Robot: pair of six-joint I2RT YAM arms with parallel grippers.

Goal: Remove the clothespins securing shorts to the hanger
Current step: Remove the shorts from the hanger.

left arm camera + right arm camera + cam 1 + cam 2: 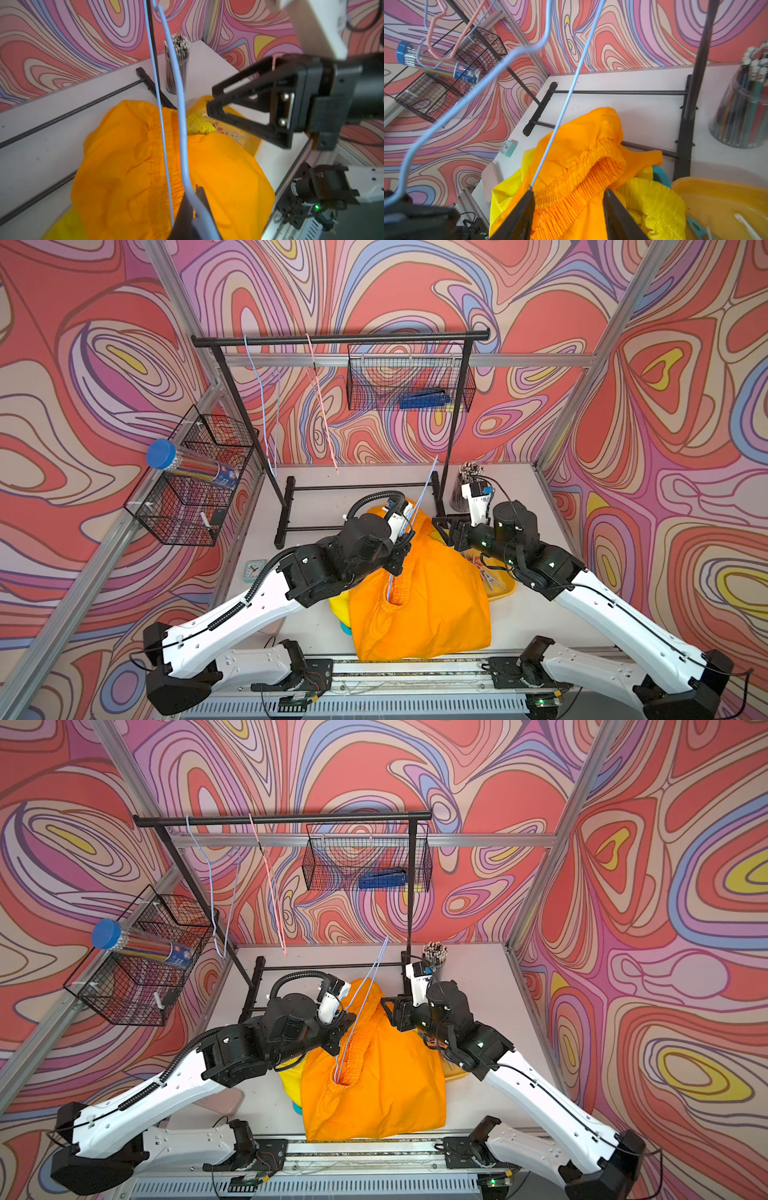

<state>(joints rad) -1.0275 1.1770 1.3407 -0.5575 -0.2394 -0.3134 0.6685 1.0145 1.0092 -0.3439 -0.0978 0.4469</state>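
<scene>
Nearest you, the orange shorts (pixel 419 605) hang in a heap down to the front edge of the bench (pixel 311 506); they lie over the yellow shorts (pixel 337 605), which show at their left side, and whose gathered waistband also shows behind them in the right wrist view.

Your left claw (pixel 196 199) is pressed together on the pale blue hanger (pixel 180 116); the hanger's wires run up from the claw, along the orange elastic waistband and out above the fabric; in both top views the wire dips into the waist opening.

Your right claw (pixel 569 192) stands spread, with nothing pinched; it sits just above the orange waistband, one finger to each side of it in its own wrist view.

Just right of the shorts lies a yellow tray (pixel 505 593); the clothespins (pixel 490 572) rest loose in it, well apart from the hanger; you cannot tell their colours apart in a top view.

Behind that, a clear cup of pencils (pixel 465 489) stands beside the foot of the black rack (pixel 332 339); a blue hanger on the rail (pixel 262 406) and a pink hanger (pixel 320 406) hang bare; a wire basket (pixel 411 381) hangs further right.
</scene>
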